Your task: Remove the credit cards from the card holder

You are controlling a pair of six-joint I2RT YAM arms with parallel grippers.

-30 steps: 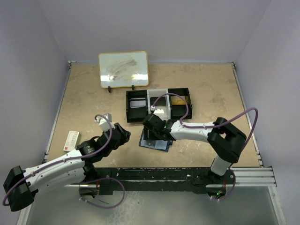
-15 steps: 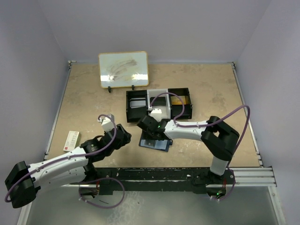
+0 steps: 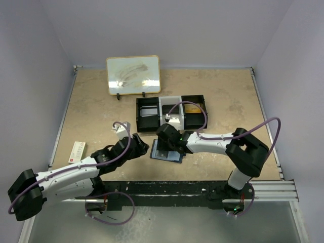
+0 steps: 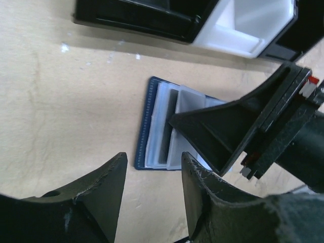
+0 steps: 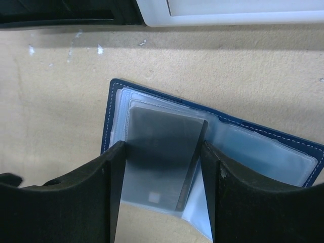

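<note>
Table [image 3: 228,96]: tan, matte, faintly mottled top – rectangular, with pale walls on 3 sides.
Whiteboard [image 3: 133,75]: glossy white panel with a wood-coloured frame and rounded corners, propped tilted at the far edge; grey smears across its face.
Tray [image 3: 137,115]: black rigid box with 3 compartments; the middle one is white inside.
Right gripper [image 5: 163,148]: 2 matte black wedge fingers, spread wide, tips down over the open card holder. They flank the grey card. The card's left edge runs along the left finger [image 5: 109,192]; its upper right edge reaches the other finger, so the card is most likely clamped.
Left gripper [image 4: 153,158]: black fingers parted with nothing between them, just beside the card holder's left edge and not touching it.
Card holder [image 5: 263,147]: navy cover with pale stitching, lying open and flat on the table just in front of the tray; clear, slightly shiny plastic sleeves are stacked inside.
Box [image 3: 77,151]: small, flat, red-and-white, near the left table edge – well apart from the rest.
Card [image 5: 162,172]: smooth grey rectangle lying skewed on the left sleeves, its lower end past the holder's edge.
</note>
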